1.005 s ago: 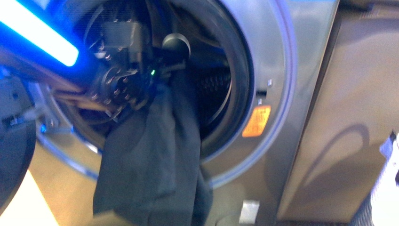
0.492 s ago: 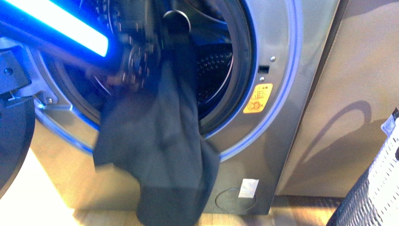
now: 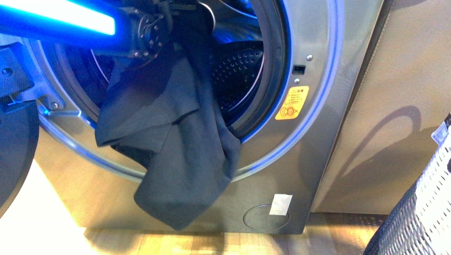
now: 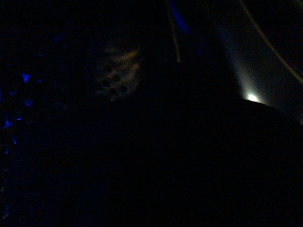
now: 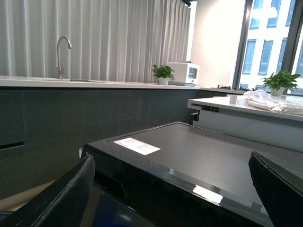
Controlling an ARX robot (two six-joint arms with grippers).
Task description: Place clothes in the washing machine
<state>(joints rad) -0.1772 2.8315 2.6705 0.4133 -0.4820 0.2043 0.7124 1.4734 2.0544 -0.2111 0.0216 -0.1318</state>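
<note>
At 12 o'clock of the washing machine (image 3: 319, 106) mouth, clothes (image 3: 175, 149) hang below left end effector (image 3: 183, 13); cannot tell its grip. Right end effector (image 5: 170, 158) released, empty.

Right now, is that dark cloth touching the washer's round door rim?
Touching. The front view shows the clothes draped over the lower porthole rim of the washing machine.

A home-style kitchen and laundry corner: a front-loading washing machine (image 3: 340, 79) on a wood floor (image 3: 213, 245) beside a woven basket (image 3: 420, 212), a long desk (image 5: 94, 84) with a tap (image 5: 61, 52), potted plant (image 5: 163, 72) and small white oven (image 5: 182, 73), curtains (image 5: 118, 42) behind.
</note>
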